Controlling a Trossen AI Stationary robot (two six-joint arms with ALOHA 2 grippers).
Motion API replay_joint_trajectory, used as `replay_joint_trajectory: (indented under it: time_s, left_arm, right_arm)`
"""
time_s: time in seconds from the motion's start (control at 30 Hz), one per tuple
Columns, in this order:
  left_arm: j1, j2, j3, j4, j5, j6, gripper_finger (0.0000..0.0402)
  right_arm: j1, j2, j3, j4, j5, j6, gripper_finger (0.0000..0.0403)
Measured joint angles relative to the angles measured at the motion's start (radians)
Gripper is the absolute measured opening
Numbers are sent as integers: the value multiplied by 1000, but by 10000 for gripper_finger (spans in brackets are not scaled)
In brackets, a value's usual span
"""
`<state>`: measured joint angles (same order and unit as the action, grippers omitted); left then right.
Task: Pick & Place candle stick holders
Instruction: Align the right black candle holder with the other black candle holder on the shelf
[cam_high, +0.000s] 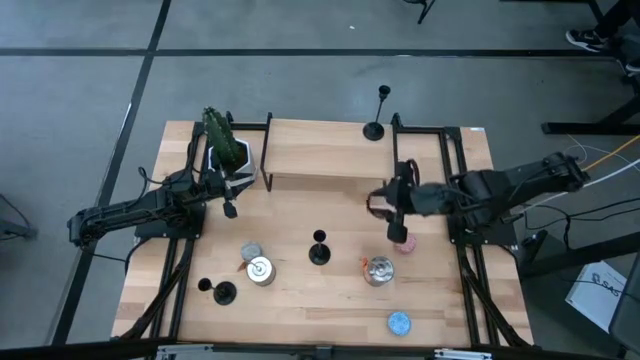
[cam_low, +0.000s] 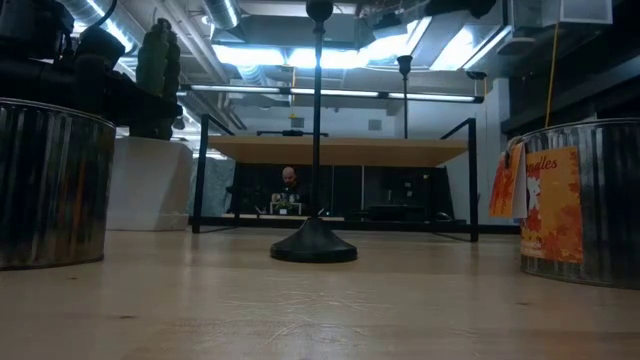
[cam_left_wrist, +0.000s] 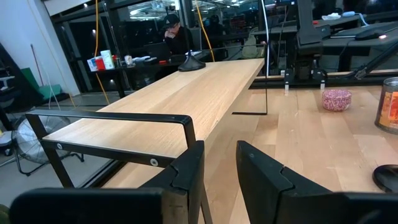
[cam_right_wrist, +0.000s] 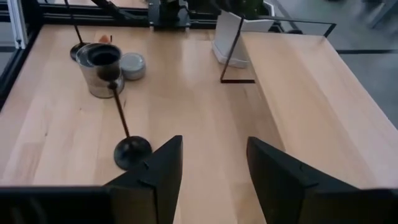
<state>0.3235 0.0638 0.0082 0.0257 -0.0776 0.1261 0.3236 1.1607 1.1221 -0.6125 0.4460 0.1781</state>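
Note:
Three matte-black candle stick holders show. One stands upright on its round base on the raised wooden shelf, also in the left wrist view. One stands at the table's middle. One stands near the front left. My left gripper is open and empty, near the shelf's left end. My right gripper is open and empty, near the shelf's right end, above the table.
A silver tin with a loose lid stands front left. A tin with an orange label stands front right, with a pink round thing and a blue lid nearby. A plant in a white pot stands far left. A person sits beyond the table.

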Motion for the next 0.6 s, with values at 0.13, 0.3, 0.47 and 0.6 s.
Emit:
replay_joint_trajectory:
  time_s: [0.13,0.3,0.47,0.6]
  left_arm:
    - [0,0,0,0,0,0,88]
    - [0,0,0,0,0,0,88]
    - [0,0,0,0,0,0,88]
    - [0,0,0,0,0,0,88]
  right_arm:
    - [73,26,0,12,86,45,181]
    - [126,69,0,27,160,101,181]
    - [143,109,1,65,186,110,181]
    - [143,131,1,83,173,110,181]
